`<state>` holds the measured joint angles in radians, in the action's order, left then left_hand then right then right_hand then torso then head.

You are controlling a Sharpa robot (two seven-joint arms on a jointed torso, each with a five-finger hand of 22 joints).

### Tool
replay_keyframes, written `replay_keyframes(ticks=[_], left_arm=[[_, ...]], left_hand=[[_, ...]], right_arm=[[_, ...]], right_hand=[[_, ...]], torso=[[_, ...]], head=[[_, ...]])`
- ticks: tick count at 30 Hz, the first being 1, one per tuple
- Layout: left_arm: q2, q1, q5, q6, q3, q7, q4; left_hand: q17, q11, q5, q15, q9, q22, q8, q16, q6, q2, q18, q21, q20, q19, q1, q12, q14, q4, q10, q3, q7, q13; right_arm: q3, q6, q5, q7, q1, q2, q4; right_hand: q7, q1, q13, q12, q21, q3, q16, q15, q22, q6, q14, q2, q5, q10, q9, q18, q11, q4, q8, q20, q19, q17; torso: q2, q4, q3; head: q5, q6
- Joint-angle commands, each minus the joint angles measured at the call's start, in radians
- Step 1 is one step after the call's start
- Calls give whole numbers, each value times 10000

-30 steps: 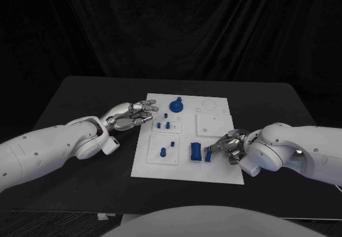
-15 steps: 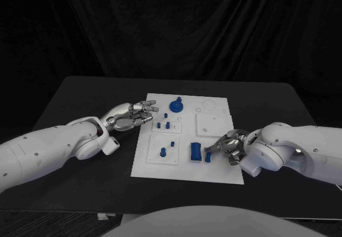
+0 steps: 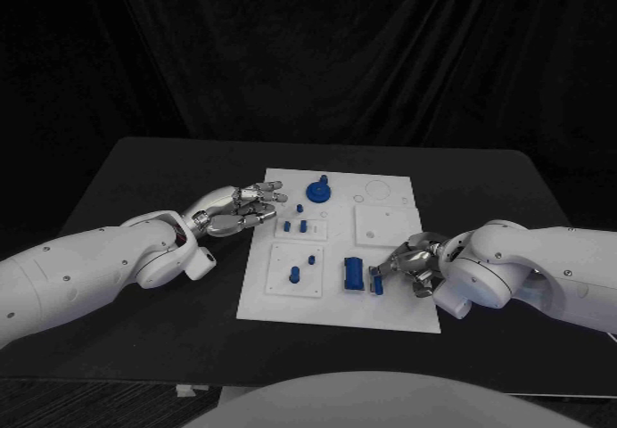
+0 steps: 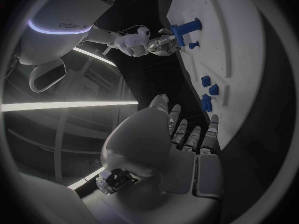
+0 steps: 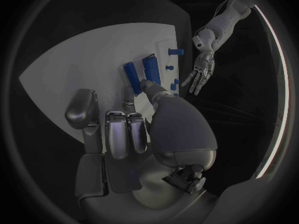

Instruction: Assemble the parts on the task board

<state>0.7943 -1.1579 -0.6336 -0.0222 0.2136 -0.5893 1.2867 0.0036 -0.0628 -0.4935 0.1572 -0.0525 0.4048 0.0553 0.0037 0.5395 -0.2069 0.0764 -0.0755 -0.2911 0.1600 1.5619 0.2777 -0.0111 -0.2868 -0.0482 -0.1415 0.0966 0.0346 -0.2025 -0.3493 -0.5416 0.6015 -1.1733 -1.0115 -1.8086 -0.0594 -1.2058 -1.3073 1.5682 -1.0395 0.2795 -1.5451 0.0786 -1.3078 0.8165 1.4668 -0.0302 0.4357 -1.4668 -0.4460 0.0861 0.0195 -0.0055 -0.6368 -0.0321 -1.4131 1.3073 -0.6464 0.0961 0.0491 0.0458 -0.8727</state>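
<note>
The white task board (image 3: 337,303) lies mid-table. Near its front right stand a tall blue block (image 3: 352,274) and a small blue bar (image 3: 375,283) beside it. My right hand (image 3: 412,265) reaches in from the board's right edge, and its thumb and a fingertip close on the small blue bar (image 5: 150,68), next to the block (image 5: 129,73). My left hand (image 3: 239,208) hovers at the board's left edge with fingers apart, holding nothing. Two small blue pegs (image 3: 300,226) stand just to its right.
A blue round knob piece (image 3: 317,189) stands at the board's far side, also in the left wrist view (image 4: 185,29). More small blue pieces (image 3: 294,275) sit in the front left panel. A white square inset (image 3: 383,225) lies right of centre. Black table (image 3: 154,169) surrounds the board.
My right hand's fingers have shifted slightly with the small blue bar. The left hand and the other parts have stayed put.
</note>
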Motion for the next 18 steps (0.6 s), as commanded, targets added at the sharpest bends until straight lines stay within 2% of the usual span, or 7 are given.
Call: replay_keyframes(ticks=[1,18], left_arm=[[-16,19,86,-116,-10,-101,11],[-20,38,86,-154,-10,-65,5]], left_hand=[[6,-59,-37,-34,-1,4,66,5,8,-22,-44,-45,-18,71,82,-26,-26,4,17,55,62,7],[6,-59,-37,-34,-1,4,66,5,8,-22,-44,-45,-18,71,82,-26,-26,4,17,55,62,7]], right_arm=[[-32,-127,-168,140,39,17,15],[-32,-448,-159,100,37,-33,-24]], right_hand=[[12,107,-2635,26,66,81,-1,-10,-1253,-47,956,44,-21,-1040,18,138,-34,27,28,-2,-9,2331],[36,146,-2635,26,58,82,28,-5,-1256,14,947,69,-19,-1040,22,138,-22,72,-2,-2,-17,2297]], torso=[[0,2,1],[10,-9,0]], head=[[-6,1],[2,1]])
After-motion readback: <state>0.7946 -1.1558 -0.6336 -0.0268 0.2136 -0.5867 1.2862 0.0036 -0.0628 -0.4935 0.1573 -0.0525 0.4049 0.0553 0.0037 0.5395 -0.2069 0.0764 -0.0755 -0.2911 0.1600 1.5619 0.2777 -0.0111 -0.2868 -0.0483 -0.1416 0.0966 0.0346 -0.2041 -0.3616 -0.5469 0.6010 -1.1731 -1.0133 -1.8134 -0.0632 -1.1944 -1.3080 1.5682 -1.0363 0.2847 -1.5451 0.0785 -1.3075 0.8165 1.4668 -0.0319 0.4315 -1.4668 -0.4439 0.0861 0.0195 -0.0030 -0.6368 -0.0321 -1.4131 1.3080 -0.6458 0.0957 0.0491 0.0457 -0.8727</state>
